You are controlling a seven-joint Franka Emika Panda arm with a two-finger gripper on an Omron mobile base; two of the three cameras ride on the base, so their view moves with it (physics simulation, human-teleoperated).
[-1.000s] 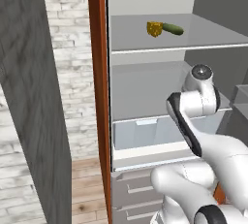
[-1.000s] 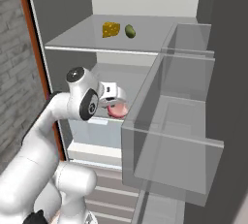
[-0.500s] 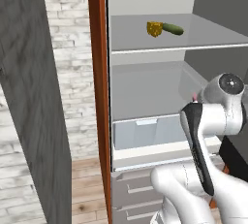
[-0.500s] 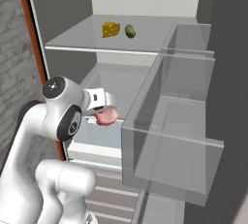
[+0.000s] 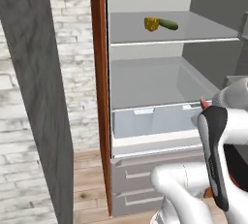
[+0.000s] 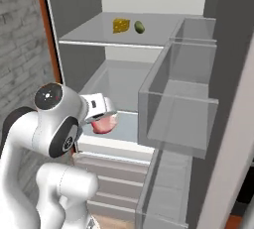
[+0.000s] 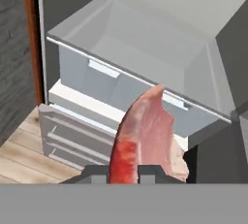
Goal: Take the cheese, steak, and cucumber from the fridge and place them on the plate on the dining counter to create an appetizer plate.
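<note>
My gripper (image 6: 101, 120) is shut on the steak (image 6: 105, 124), a pinkish-red slab with a pale edge, held out in front of the open fridge (image 6: 79, 39) at crisper height. In the hand view the steak (image 7: 145, 138) rises between my fingertips, in front of the clear crisper drawer (image 7: 97, 80). The yellow cheese (image 5: 151, 24) and the dark green cucumber (image 5: 168, 24) lie side by side on the upper glass shelf (image 5: 164, 39); from the left they are the cheese (image 6: 120, 25) and the cucumber (image 6: 140, 27). The plate and the dining counter are out of view.
The fridge door (image 6: 178, 109) with its clear bins stands open at the right. A reddish-brown frame (image 5: 99, 97) and a brick wall (image 5: 77, 63) lie to the left. Grey lower drawers (image 5: 135, 179) sit above a wood floor (image 7: 24, 155).
The arm has drawn back out of the fridge toward the base with the steak still held. Cheese and cucumber have stayed on the upper shelf.
</note>
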